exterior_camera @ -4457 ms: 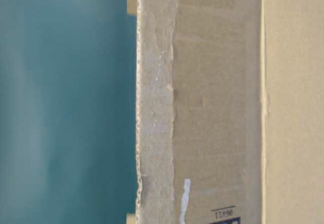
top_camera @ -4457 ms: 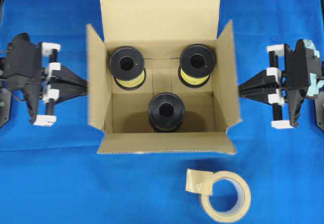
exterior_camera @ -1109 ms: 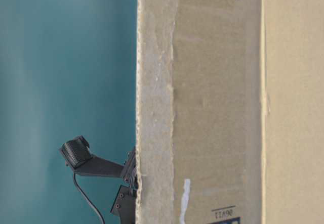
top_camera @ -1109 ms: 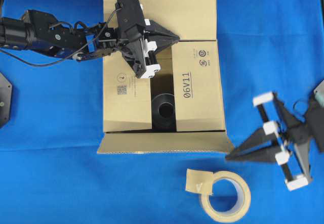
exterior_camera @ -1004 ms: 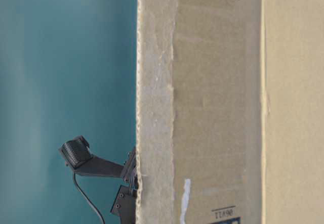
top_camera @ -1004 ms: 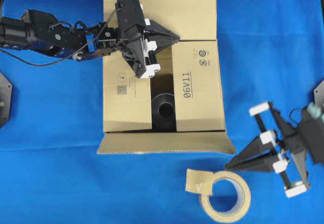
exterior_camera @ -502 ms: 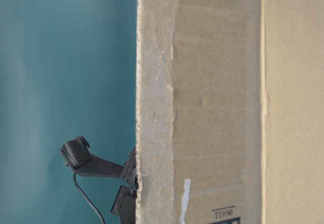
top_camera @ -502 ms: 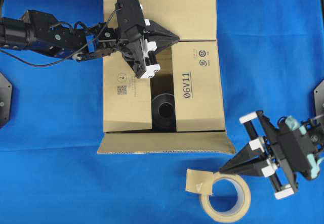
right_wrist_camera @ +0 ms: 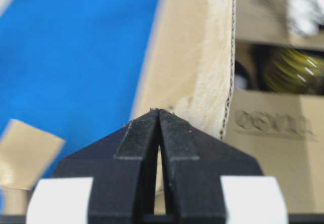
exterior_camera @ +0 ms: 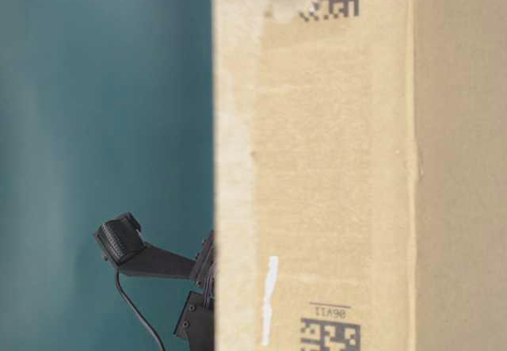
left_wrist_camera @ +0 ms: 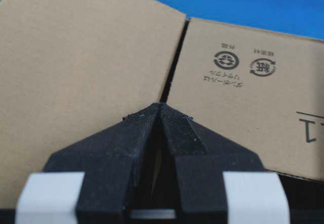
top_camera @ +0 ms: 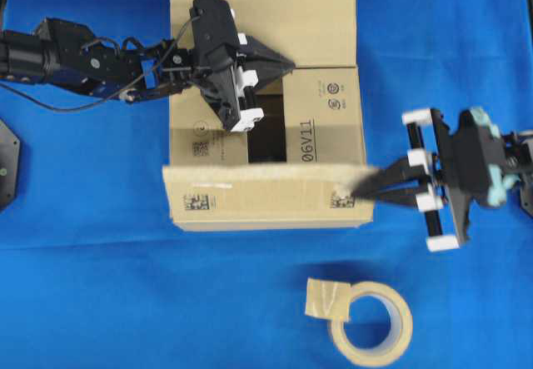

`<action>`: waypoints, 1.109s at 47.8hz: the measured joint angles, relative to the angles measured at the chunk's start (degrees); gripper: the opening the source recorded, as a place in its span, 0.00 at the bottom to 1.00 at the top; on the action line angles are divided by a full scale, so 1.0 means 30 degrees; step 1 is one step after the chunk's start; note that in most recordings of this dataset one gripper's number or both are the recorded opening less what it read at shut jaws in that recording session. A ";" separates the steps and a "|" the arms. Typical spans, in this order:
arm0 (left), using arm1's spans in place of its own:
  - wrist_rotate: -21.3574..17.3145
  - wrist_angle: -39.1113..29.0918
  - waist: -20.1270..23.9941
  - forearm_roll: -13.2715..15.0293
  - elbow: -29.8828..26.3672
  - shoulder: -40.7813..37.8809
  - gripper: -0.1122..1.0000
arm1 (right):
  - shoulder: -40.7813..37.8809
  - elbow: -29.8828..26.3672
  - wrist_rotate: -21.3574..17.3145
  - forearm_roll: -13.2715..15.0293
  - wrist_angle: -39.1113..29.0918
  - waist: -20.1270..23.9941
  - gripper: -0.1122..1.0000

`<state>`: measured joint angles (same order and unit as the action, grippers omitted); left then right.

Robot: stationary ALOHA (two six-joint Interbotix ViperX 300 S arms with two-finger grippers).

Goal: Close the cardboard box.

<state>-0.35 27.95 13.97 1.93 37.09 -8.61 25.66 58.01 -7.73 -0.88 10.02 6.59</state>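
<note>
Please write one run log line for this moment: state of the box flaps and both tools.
cardboard box: side flaps down, near flap raised, far flap open | left tool: shut, on side flaps | right tool: shut, at near flap | tape roll: untouched

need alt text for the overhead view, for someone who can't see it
A cardboard box sits on a blue cloth, its near flap raised by the right gripper, whose closed tips touch the flap's right end. The left gripper, also shut, rests on the folded side flaps near the far flap. A tape roll lies in front.
</note>
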 measured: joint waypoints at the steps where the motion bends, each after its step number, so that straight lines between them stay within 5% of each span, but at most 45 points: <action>1: 0.0000 -0.0029 0.0000 0.0029 0.0000 0.0000 0.11 | -0.0176 0.0000 0.0000 -0.0029 -0.0146 -0.0205 0.10; 38: 0.0117 -0.0205 -0.0059 0.0029 0.0000 0.0176 0.11 | -0.3135 -0.0117 -0.0059 -0.0762 -0.0352 -0.0996 0.10; 53: -0.0439 -0.5156 0.0117 0.0000 -0.1523 0.3105 0.11 | -0.3223 -0.0205 -0.0059 -0.0791 -0.0322 -0.0996 0.10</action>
<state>-1.67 12.48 14.33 1.93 32.52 0.70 16.00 57.39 -7.91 -3.25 9.05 3.60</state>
